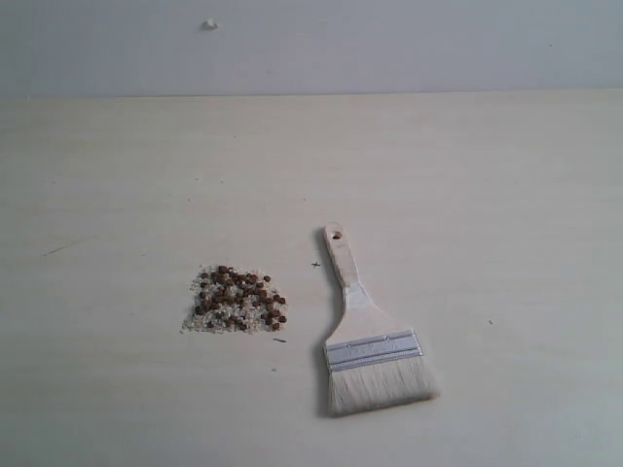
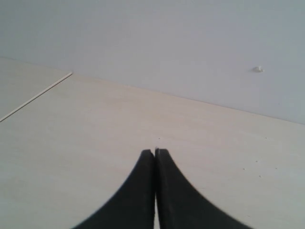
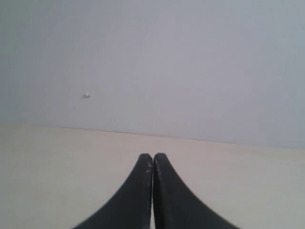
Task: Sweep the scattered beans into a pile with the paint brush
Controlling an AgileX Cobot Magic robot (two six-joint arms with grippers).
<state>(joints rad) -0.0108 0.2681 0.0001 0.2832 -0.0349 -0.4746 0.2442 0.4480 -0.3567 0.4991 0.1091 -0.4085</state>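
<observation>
Lying flat, pale-handled paint brush [image 1: 371, 342], off-white bristles, reddish-brown beans [image 1: 239, 292] clustered nearby

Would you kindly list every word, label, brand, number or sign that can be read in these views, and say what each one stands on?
None: no readable text in any view.
The paint brush shows no print on its handle or its metal band.
A tiny dark mark on the table beside the handle is too small to read as a sign.
The beans and the wall carry no text.
</observation>
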